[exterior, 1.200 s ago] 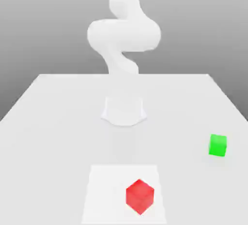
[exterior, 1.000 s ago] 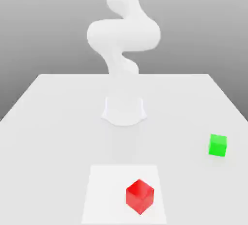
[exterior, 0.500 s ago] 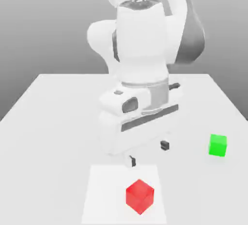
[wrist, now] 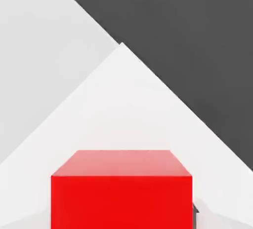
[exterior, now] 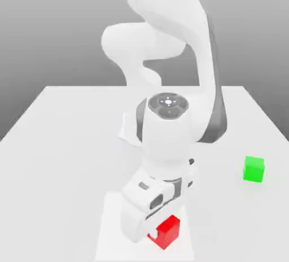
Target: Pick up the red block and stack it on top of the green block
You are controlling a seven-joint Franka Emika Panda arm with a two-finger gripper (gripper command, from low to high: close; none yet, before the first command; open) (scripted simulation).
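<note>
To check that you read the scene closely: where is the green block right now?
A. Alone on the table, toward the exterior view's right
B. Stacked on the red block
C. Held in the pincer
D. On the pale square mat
A: the green block sits alone on the table, well apart from the red block.

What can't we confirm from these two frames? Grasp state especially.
- Jaws: in the exterior view the hand body covers them where it meets the red block, so open or shut cannot be told.
- Contact with the red block: the hand view's edge cuts off its lower part.
- Red block's near-left faces: hidden behind the hand in the exterior view.
- Green block: far side faces away from the exterior view.
</note>
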